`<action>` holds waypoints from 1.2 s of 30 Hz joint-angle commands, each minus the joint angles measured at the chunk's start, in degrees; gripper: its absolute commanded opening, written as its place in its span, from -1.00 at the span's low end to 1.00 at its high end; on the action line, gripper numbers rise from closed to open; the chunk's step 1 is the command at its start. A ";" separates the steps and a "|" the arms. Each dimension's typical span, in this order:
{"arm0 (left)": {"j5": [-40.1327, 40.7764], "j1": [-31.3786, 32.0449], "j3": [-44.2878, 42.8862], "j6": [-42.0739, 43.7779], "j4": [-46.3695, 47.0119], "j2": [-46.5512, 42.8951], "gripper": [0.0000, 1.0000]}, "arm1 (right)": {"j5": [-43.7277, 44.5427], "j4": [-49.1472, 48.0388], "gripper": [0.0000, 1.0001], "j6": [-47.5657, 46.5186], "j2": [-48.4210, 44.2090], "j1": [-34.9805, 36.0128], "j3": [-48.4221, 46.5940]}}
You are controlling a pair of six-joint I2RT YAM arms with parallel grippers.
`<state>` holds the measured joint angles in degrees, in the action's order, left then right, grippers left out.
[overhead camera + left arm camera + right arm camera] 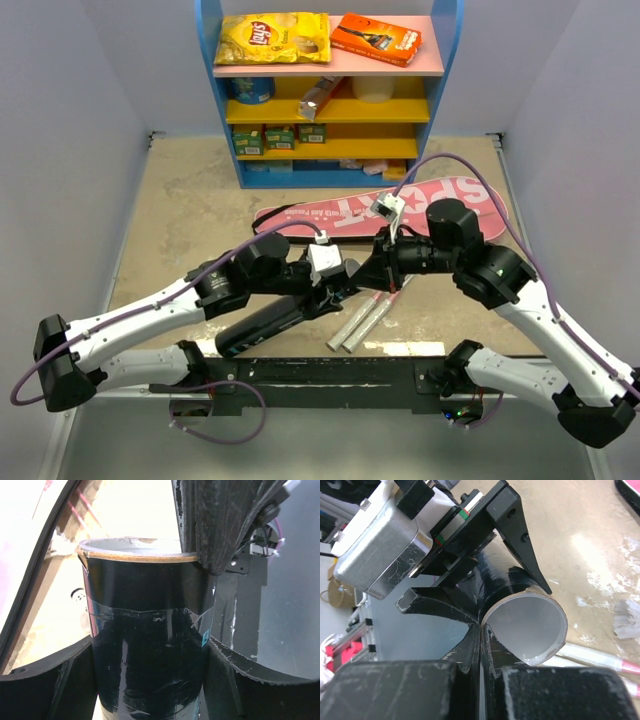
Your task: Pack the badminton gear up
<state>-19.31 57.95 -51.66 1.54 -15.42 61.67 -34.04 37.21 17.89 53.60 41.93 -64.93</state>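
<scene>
1. My left pincer (150,647) was clamped on the long black tube with the pale open mouth (262,326). One finger pressed against each side of its glossy wall, a little below the rim.
2. Seen from above, the tube ran slantwise near the front of the beige counter (180,200). Its far end pointed towards my left arm's base, and its open mouth pointed at the middle, where my two pincers met.
3. My right pincer (481,637) was squeezed fully together, its two fingers flat against each other.
4. Its tips sat at the tube's mouth, touching the rim. From my left wrist they came down over the rim's right-hand edge.
5. I could not tell whether the thin wall of the tube was nipped between those fingers or merely lay against them.
6. From my right wrist, the inside of the mouth showed pale grey.
7. The two thin rackets with white handles (360,318) lay on the counter just beside the tube's mouth. Their handles were side by side, slanting towards the near edge, below my right pincer.
8. The pink racket-shaped bag lettered SPORT (440,200) lay flat on the counter behind both pincers, between them and the blue shelf unit (212,100), apart from the tube.
</scene>
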 commanded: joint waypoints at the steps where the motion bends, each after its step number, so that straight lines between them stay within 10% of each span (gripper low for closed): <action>1: -1.52 0.58 0.94 -1.01 5.57 -4.01 -1.00 | -6.12 -2.67 -1.00 2.06 -2.36 0.08 -0.81; 15: 0.06 0.58 7.09 -1.19 5.14 -11.57 -1.00 | 3.01 0.76 -1.00 0.92 0.62 -1.32 -6.18; 36: 5.69 0.58 9.03 -0.93 4.08 -13.33 -1.00 | 45.52 11.65 -1.00 1.44 7.83 -3.08 -3.73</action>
<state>-14.31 58.52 -43.18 1.15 -13.02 48.97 -0.97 45.98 18.06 59.61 38.94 -71.75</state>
